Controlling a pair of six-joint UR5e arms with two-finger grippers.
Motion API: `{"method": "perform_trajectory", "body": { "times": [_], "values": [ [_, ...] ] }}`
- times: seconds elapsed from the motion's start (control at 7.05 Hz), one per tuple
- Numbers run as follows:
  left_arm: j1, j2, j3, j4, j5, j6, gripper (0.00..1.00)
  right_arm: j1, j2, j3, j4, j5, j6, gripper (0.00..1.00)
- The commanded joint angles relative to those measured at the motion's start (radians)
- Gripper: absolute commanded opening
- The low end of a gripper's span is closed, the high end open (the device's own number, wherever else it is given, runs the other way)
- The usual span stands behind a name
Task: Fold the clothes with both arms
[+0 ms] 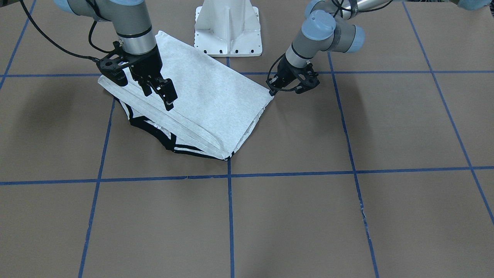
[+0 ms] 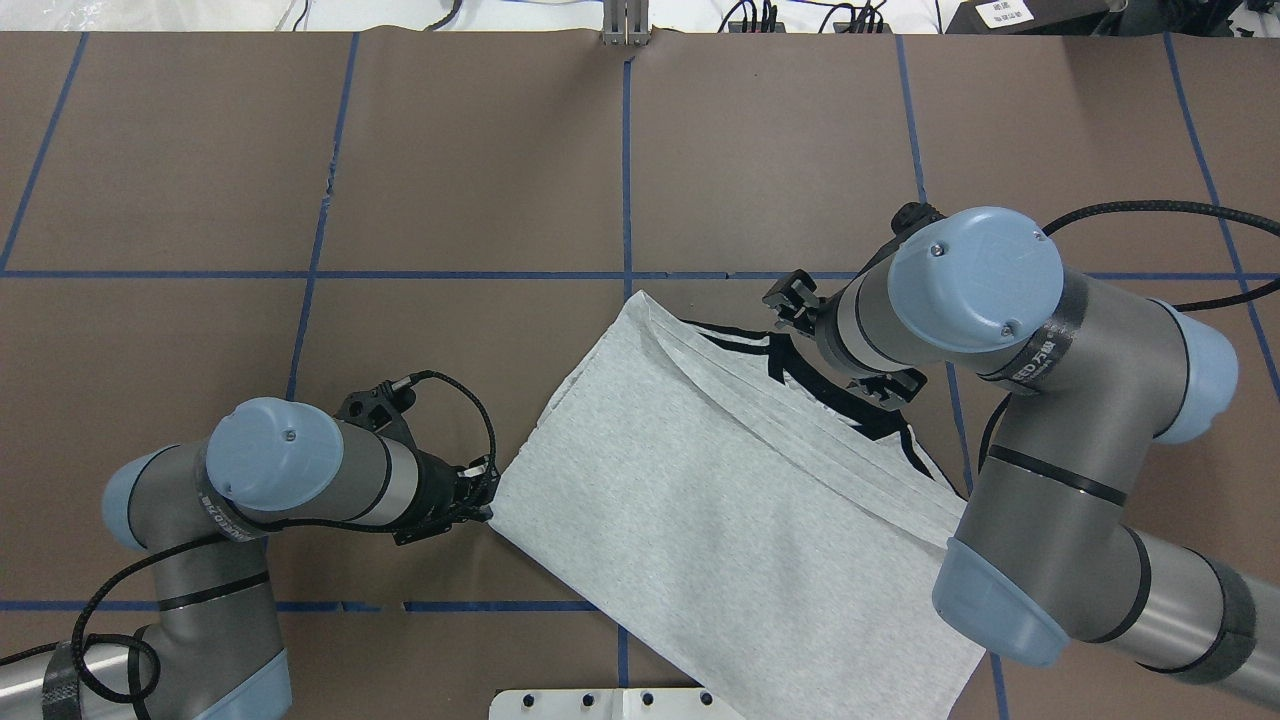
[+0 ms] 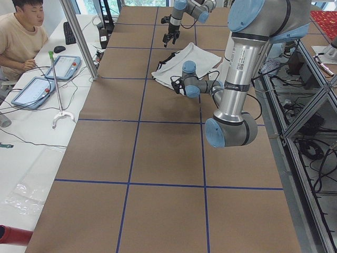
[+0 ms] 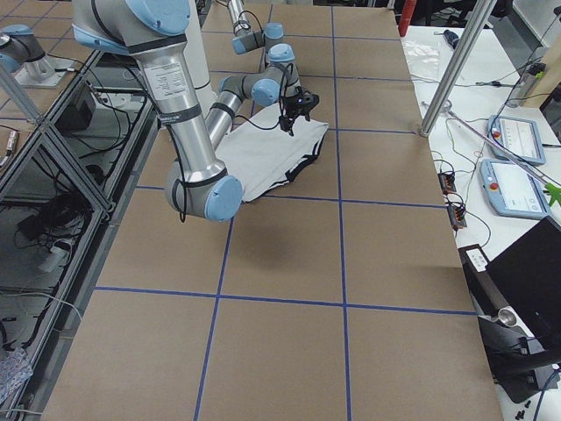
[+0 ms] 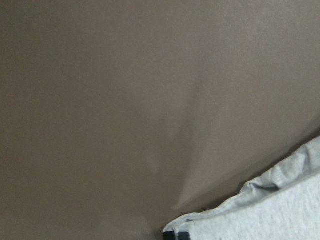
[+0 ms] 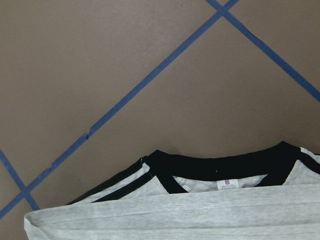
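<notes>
From the overhead view I see the T-shirt (image 2: pixel 720 500) already doubled into a long layered slab. It lies slantwise on the desk (image 2: pixel 450 180) from centre out toward 5 o'clock, with its black neck band (image 6: pixel 220 162) at the 1 o'clock end. I'd judge we are between folds, setting up the next one. The left pincer (image 2: pixel 487 495) sits low at the slab's 9 o'clock corner with its tips close together. I cannot tell whether cloth is actually caught in them. The right pincer (image 1: pixel 158 92) hangs above the collar end with its fingers apart, holding nothing. Next, I think the left one must drag its corner round to turn the shirt while the right one stays up. The left one alone can swing the shirt round so the stacked edges don't slide. The desk is open from 10 to 2 o'clock. At 6 o'clock the white pedestal (image 1: pixel 228 29) stands just beside the cloth, so I'd swing away from it.
</notes>
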Motion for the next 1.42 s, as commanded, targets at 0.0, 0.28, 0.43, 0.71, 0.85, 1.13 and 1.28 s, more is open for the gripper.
{"method": "perform_trajectory", "body": {
  "times": [0.0,0.28,0.43,0.71,0.85,1.13,1.28],
  "values": [
    [-0.021,0.001,-0.031,0.002,0.001,0.025,0.0,0.007,0.0,-0.003,-0.001,0.001,0.0,1.0],
    [-0.147,-0.014,-0.011,0.051,0.003,0.232,0.0,0.009,0.002,-0.012,0.001,0.001,0.002,1.0],
    [-0.264,-0.055,0.024,0.052,-0.002,0.357,0.0,0.009,0.002,-0.012,0.001,0.001,0.009,1.0],
    [-0.424,-0.28,0.307,0.007,-0.002,0.409,0.0,0.007,0.002,-0.012,0.005,0.0,0.008,1.0],
    [-0.465,-0.403,0.496,-0.102,-0.001,0.403,0.0,0.007,0.002,-0.012,0.005,0.0,0.008,1.0],
    [-0.483,-0.563,0.739,-0.224,0.027,0.398,0.0,0.004,0.005,-0.013,0.005,-0.016,0.008,1.0],
    [-0.481,-0.579,0.78,-0.238,0.044,0.398,0.0,0.0,0.005,-0.015,0.005,-0.038,0.006,1.0]
  ]
}}
